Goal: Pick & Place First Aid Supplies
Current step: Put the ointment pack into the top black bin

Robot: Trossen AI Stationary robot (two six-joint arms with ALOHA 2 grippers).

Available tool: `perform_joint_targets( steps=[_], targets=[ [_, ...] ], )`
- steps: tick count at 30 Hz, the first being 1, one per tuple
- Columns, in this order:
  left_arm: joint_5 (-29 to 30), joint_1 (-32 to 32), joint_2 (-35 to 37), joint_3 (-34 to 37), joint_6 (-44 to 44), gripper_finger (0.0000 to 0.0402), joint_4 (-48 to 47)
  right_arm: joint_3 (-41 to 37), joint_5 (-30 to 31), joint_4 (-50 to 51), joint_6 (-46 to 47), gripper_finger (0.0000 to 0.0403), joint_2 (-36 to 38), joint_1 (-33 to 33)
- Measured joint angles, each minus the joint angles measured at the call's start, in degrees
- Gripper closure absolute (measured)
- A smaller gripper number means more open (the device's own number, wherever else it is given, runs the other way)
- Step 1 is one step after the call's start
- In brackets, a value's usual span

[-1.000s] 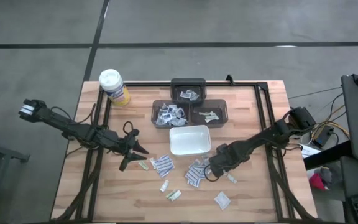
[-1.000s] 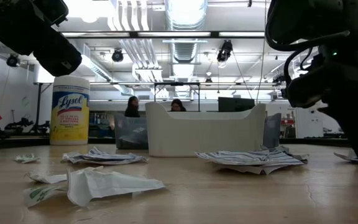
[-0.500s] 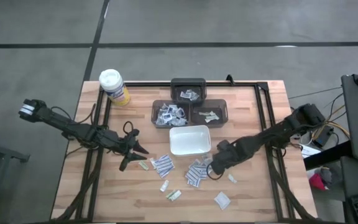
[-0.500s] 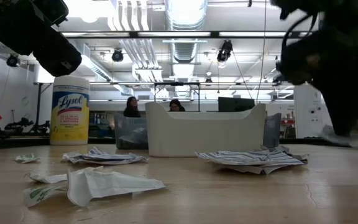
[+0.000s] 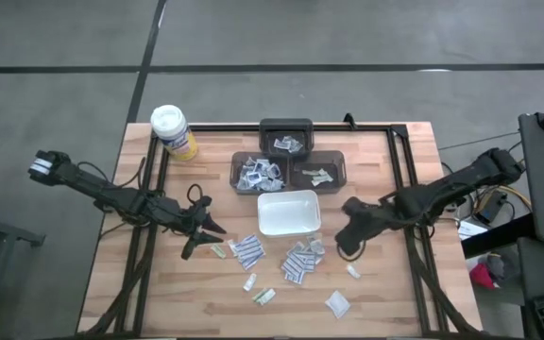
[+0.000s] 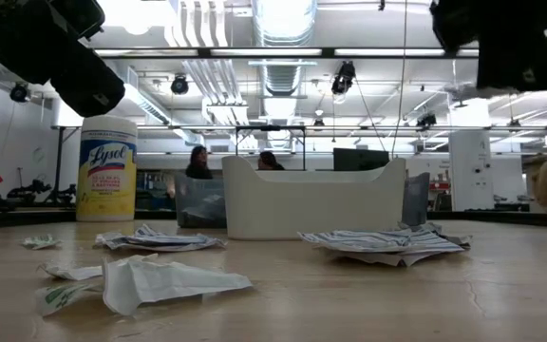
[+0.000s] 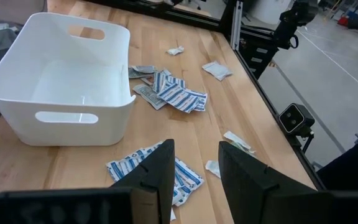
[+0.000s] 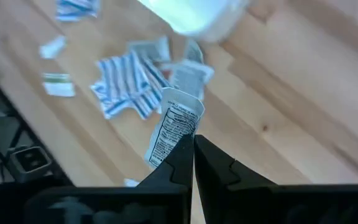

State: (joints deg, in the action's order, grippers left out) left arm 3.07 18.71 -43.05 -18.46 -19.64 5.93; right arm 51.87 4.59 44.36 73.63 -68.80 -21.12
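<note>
on the wooden tabletop (image 5: pixel 395 293) a white rectangular plastic tray (image 5: pixel 288 212) sits near the middle. behind it stand three dark bins: one (image 5: pixel 260 173) to the left holding packets, one (image 5: pixel 319 174) to the right, and a third (image 5: pixel 285 137) behind those two. a yellow canister with a white lid (image 5: pixel 172 131) stands at the far left corner. small flat sealed packets (image 5: pixel 246 251) lie scattered in front of the tray, a second cluster (image 5: pixel 299 262) to their right. the left end effector (image 5: pixel 212 231) is left of the tray; the right end effector (image 5: pixel 348 247), pinching a packet (image 8: pixel 174 127), is right of it.
</note>
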Motion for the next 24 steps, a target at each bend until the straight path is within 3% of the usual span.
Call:
perform_joint_targets(
  steps=[10, 18, 24],
  targets=[
    [0.0, 0.0, 0.0, 0.0, 0.0, 0.0284, 0.0, 0.0, 9.6, -5.8, -16.5, 0.0395, 7.5, 0.0],
    [0.0, 0.0, 0.0, 0.0, 0.0, 0.0284, 0.0, 0.1, 20.6, -13.9, -31.3, 0.0395, 7.9, 0.5],
    [0.0, 0.0, 0.0, 0.0, 0.0, 0.0284, 0.0, 0.1, 27.3, -19.3, -42.2, 0.0395, 7.9, 4.6]
  ],
)
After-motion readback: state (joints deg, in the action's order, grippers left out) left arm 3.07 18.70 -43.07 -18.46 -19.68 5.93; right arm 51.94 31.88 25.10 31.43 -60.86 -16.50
